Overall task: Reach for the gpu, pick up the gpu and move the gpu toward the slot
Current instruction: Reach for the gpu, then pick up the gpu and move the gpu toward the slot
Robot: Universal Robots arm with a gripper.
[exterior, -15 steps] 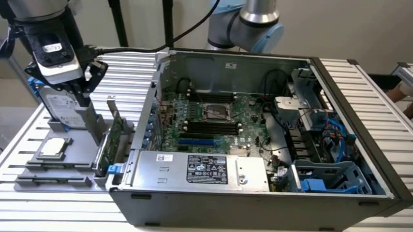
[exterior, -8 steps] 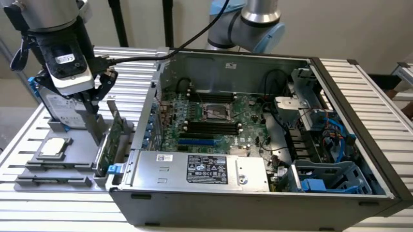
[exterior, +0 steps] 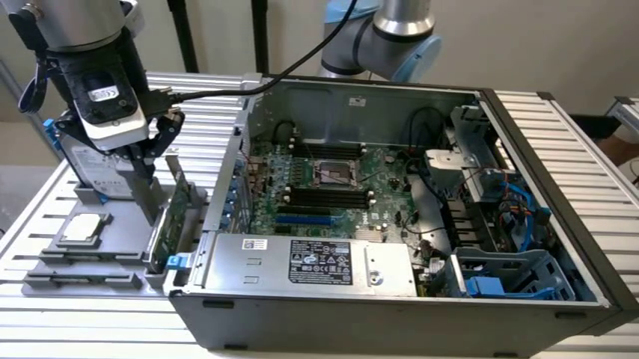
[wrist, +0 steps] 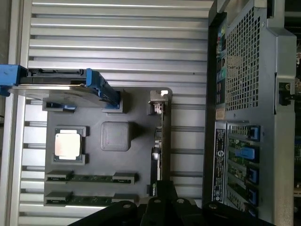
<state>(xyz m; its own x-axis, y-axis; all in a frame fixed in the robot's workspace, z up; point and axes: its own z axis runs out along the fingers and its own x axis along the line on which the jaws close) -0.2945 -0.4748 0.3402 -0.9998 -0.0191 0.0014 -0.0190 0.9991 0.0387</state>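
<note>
The gpu (exterior: 178,217) stands on edge in the grey parts holder (exterior: 60,280), just outside the computer case's wall; its green board faces the case and its silver bracket points up. In the wrist view the gpu (wrist: 160,141) shows as a thin dark strip with the bracket (wrist: 159,100) at one end. My gripper (exterior: 142,200) hangs over the holder right beside the card, fingers closed and down near its top edge, holding nothing. The black finger links (wrist: 160,202) sit over the card's near end. A blue slot (exterior: 304,221) lies on the motherboard inside the case.
On the holder (wrist: 141,122) are a silver hard drive with blue rails (exterior: 95,168), a square silver chip (exterior: 82,228) and two memory sticks (wrist: 91,178). The open computer case (exterior: 539,187) takes up the exterior view's right. A slatted metal table (exterior: 30,329) carries everything.
</note>
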